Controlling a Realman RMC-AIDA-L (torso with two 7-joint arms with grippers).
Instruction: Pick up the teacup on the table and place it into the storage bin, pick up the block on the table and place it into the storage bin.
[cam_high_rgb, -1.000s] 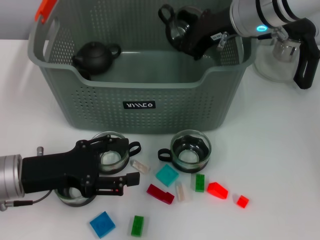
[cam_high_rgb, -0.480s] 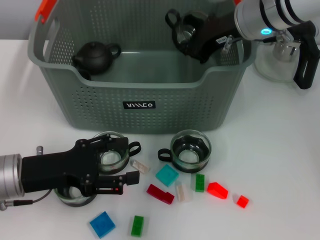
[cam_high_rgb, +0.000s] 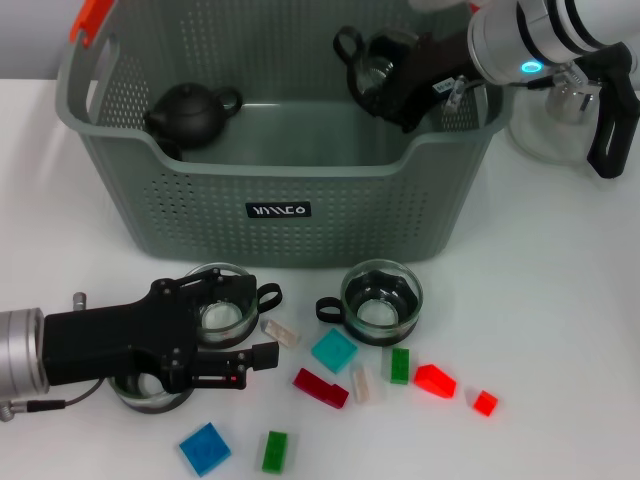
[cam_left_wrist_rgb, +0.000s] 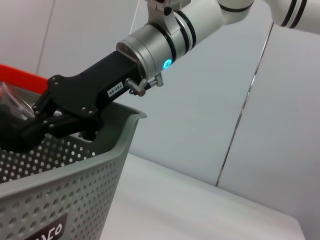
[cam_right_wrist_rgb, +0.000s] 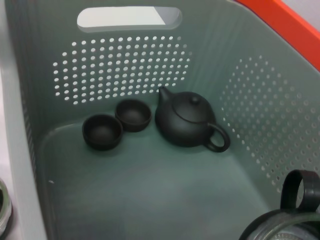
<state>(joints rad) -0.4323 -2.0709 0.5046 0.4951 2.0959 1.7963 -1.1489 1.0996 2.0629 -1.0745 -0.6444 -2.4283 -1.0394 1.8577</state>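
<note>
Currently, the right gripper (cam_high_rgb: 385, 75) holds a glass teacup (cam_high_rgb: 372, 70) with a black handle, fingers closed on it, above the right rear part of the storage bin (cam_high_rgb: 280, 165); the cup is inside the rim line but clear of the floor. The right wrist view shows the bin floor (cam_right_wrist_rgb: 150, 185) bare beneath the cup, with a black teapot (cam_right_wrist_rgb: 187, 120) and two small dark cups (cam_right_wrist_rgb: 117, 125) grouped toward the far wall. To do this step well, the arm should probably lower the cup straight onto that bare floor, keep it upright, stay clear of the right wall and the teapot, and open only once the base rests. The left gripper (cam_high_rgb: 225, 345) lies low on the table (cam_high_rgb: 560, 300) over another glass teacup (cam_high_rgb: 222, 310); its fingers are open and grip nothing. A third teacup (cam_high_rgb: 381, 300) and scattered blocks (cam_high_rgb: 333, 350) wait in front of the bin. Compared with a second ago, the right gripper and its cup have shifted slightly rightward and down; the left arm, the table cups and the blocks are unchanged.
</note>
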